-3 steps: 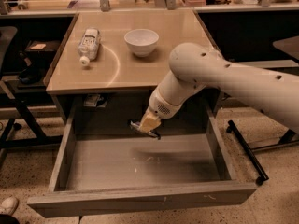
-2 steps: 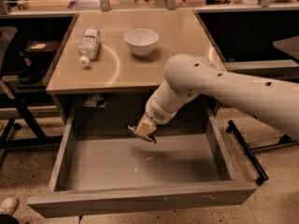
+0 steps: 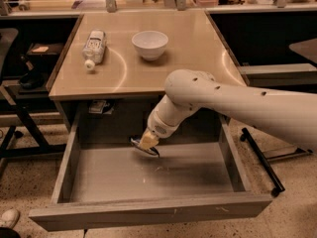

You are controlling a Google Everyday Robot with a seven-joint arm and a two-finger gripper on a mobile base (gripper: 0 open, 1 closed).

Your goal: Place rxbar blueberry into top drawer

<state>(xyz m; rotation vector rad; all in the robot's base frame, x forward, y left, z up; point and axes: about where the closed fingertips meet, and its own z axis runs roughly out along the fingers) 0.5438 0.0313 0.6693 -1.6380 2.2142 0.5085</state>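
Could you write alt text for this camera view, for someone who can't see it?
The end effector of a white robot arm holds the rxbar blueberry over the open top drawer; a bowl and a bottle rest on the table.

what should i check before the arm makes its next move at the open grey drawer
1. Wide, shallow grey top drawer pulled fully open: ok.
2. Gripper inside the drawer opening, towards the back, left of centre: ok.
3. Flat dark navy rxbar blueberry at the gripper's tip: ok.
4. Bar resting on the drawer floor or above it: cannot tell.
5. White round bowl and clear plastic bottle on the tan tabletop, away from the arm: ok.
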